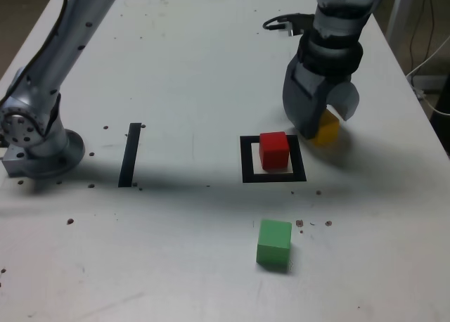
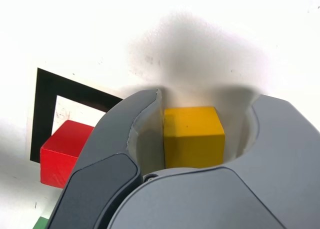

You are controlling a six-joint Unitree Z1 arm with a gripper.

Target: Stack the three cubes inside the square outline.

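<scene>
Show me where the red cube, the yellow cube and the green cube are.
red cube point(image 1: 274, 150), exterior view, front face.
yellow cube point(image 2: 193, 139), wrist view, front face.
green cube point(image 1: 273, 243), exterior view, front face.

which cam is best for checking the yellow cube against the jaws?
Wrist view: the yellow cube fills the frame between the gripper jaws, one jaw touching its side. Exterior view shows only a corner of it behind the gripper.

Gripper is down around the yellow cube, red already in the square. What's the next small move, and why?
Probably finish closing the gripper before lifting. In the wrist view the yellow cube sits between the jaws, one jaw against it, a gap on the other side. The red cube already sits inside the square outline, ready to be stacked on.
</scene>
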